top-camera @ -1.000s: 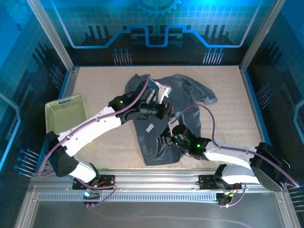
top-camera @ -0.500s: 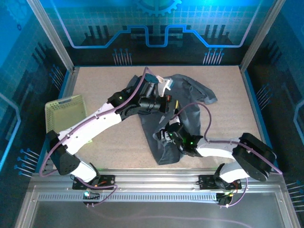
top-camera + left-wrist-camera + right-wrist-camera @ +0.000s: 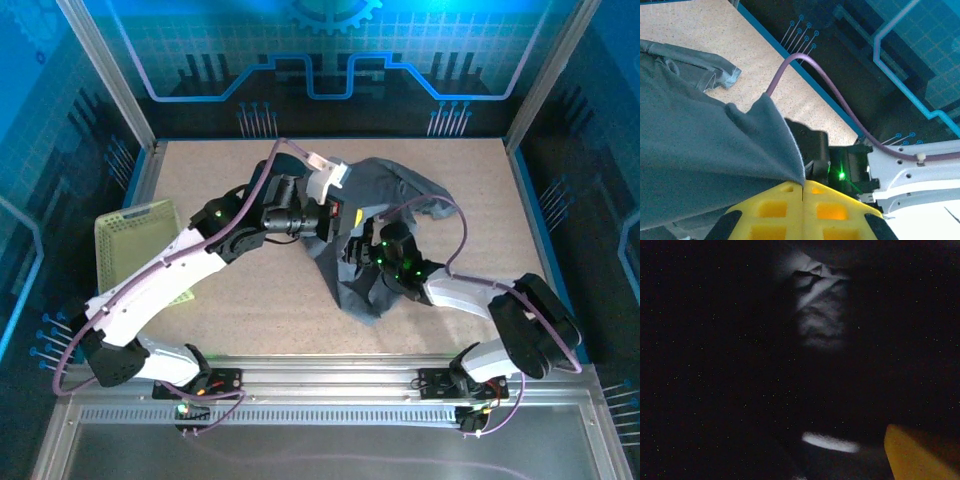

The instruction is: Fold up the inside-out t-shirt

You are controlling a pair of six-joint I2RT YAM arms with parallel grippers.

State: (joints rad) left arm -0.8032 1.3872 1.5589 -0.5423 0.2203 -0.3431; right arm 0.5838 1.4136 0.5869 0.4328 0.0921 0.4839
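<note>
Speckled tabletop [image 3: 260,300] bears the inside-out t-shirt [image 3: 400,190], pinched by left end effector [image 3: 803,187].

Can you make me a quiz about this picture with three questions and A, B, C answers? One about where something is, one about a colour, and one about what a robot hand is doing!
1. Where is the basket?
A. By the left edge of the table
B. On top of the t-shirt
C. By the right edge of the table

2. What colour is the t-shirt?
A. Red
B. Dark grey
C. White

3. What is the left gripper doing?
A. Standing wide open over bare table
B. Holding the basket
C. Shut on the t-shirt's cloth

Answers:
1 A, the pale yellow-green basket sits at the far left, away from the cloth.
2 B, the cloth is plain dark grey.
3 C, the left wrist view shows the yellow fingers pressed together with a corner of cloth pinched between them.
</note>
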